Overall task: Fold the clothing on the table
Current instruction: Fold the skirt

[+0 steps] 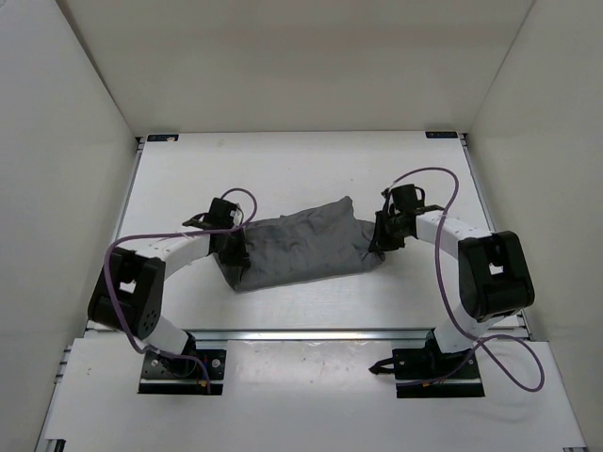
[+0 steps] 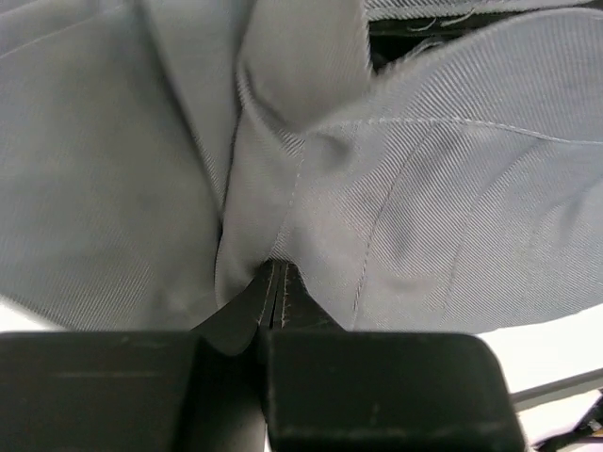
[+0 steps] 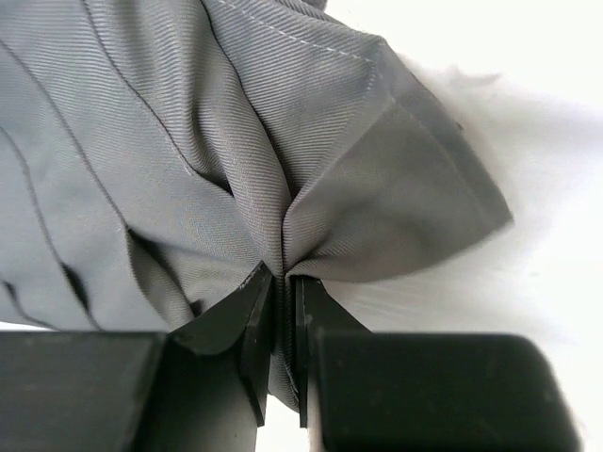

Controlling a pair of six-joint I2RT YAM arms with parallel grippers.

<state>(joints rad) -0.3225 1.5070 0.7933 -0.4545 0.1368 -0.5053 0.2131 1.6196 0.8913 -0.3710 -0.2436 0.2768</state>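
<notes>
The grey clothing [image 1: 301, 245] lies bunched in a long creased strip across the middle of the white table [image 1: 283, 169]. At the strip's left end my left gripper [image 1: 234, 247] is shut on a pinch of the clothing [image 2: 311, 169]; its black jaws meet at the fabric's fold [image 2: 274, 282]. On the strip's right end my right gripper [image 1: 379, 237] is shut on the clothing [image 3: 188, 151], with a gathered fold squeezed between its two black fingers [image 3: 247, 311]. Fabric fills most of both wrist views.
White walls close in the table on the left, back and right. Metal rails [image 1: 311, 333] run along the near edge, with both arm bases [image 1: 184, 369] bolted below them. Purple cables [image 1: 429, 174] loop off each arm.
</notes>
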